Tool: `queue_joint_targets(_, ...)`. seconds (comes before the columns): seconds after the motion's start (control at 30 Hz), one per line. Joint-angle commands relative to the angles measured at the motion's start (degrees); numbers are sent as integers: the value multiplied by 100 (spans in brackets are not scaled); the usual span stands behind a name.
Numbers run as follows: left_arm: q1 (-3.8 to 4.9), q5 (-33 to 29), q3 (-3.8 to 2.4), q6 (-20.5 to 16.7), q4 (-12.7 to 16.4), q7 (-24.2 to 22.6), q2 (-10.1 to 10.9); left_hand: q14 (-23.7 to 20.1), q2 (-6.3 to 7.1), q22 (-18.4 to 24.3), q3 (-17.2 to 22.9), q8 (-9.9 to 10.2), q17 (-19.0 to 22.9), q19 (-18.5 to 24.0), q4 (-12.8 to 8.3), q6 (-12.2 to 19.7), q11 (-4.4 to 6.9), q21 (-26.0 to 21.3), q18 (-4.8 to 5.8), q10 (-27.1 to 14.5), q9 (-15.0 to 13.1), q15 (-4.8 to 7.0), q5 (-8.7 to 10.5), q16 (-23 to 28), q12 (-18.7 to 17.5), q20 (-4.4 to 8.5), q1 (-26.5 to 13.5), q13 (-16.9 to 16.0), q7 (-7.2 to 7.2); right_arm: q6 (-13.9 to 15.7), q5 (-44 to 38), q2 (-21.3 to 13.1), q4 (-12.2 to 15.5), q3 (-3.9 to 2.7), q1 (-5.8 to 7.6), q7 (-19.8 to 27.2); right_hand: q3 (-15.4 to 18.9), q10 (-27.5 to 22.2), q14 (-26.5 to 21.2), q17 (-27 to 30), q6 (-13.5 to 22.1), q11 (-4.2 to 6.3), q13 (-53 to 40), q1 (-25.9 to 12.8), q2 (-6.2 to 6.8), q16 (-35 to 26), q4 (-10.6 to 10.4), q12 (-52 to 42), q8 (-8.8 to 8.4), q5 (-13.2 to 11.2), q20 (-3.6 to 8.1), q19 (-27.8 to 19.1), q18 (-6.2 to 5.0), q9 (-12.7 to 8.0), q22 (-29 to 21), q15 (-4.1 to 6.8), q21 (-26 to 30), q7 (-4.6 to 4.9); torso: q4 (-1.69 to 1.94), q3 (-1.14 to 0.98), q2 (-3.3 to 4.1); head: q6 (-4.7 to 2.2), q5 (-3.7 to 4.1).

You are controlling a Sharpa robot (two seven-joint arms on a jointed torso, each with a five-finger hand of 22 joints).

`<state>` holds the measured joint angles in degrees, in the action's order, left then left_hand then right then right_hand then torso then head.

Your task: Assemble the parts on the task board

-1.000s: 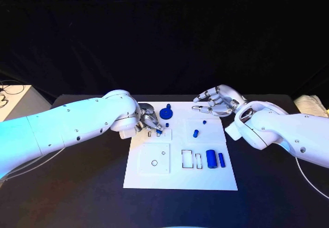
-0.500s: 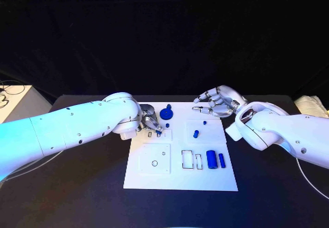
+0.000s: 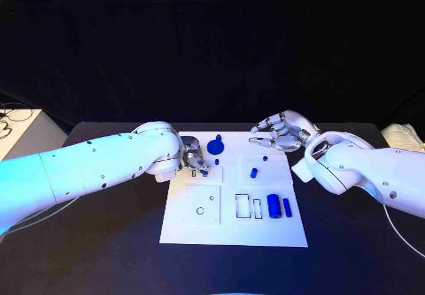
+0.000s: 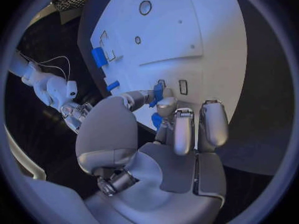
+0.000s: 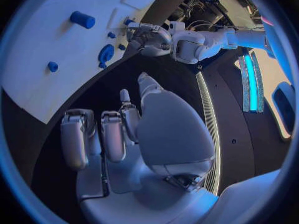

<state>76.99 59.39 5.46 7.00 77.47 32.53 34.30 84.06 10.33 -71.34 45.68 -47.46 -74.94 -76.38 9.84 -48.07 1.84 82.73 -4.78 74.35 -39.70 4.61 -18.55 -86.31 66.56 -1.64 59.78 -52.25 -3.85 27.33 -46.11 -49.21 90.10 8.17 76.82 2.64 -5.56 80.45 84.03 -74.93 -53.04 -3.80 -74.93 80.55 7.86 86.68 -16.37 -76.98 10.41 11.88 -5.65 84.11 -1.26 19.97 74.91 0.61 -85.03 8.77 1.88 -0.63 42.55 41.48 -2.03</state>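
Note:
The white task board [image 3: 232,228] lies mid-table. My left hand [image 3: 194,160] hovers over its far left corner and pinches a small flat blue piece [image 4: 157,93] between thumb and a finger, just above two small slots [image 4: 182,86]. My right hand [image 3: 282,133] floats over the board's far right edge, fingers apart, holding nothing. On the board sit a blue gear-like part [image 3: 215,147], a short peg [image 3: 264,158], another small part [image 3: 252,173], a blue cylinder [image 3: 274,205] and a thin bar [image 3: 286,206].
A white box [image 3: 18,130] with cables stands at the table's left edge, and a pale object [image 3: 400,135] lies at its right edge. The board's near half has rectangular cut-outs [image 3: 241,206] and a round hole [image 3: 199,211].
My left hand has edged slightly further over the board with the blue piece still pinched. The right hand has stayed where it was.

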Motion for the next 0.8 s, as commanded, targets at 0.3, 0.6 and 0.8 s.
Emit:
queue_joint_targets(0.3,-23,83,4,128,4,39,-8,401,-13,-11,1026,-22,-791,-40,-1069,-203,-1,40,67,34,-4,31,-69,-37,48,-15,-28,-24,146,-104,-46,2,-2,-2,0,32,-18,-37,430,-789,40,-2,-325,-42,9,-7,-5,29,15,45,-4,267,-21,8,1107,-23,19,-12,0,-3,0,23,-7)
queue_joint_targets(0.6,-28,63,5,266,21,54,-2,403,-11,-13,1029,-25,-800,-40,-1077,-207,1,41,67,44,-7,33,-91,-41,60,-14,-34,-40,148,-173,-76,9,-2,-2,0,24,-8,-40,429,-783,42,-3,-321,-67,21,-11,-10,33,18,58,-4,264,-22,9,1104,-24,24,-12,-5,-3,0,22,11)
queue_joint_targets(0.8,-29,55,6,352,28,57,1,406,-8,-21,1030,-28,-810,-45,-1083,-210,1,45,68,43,-8,34,-106,-45,58,-13,-42,-36,149,-189,-88,6,-6,-2,0,20,-4,-40,428,-778,43,-3,-320,-79,24,-13,-13,33,19,61,-4,262,-23,10,1102,-24,28,-12,-3,-4,-1,20,14)
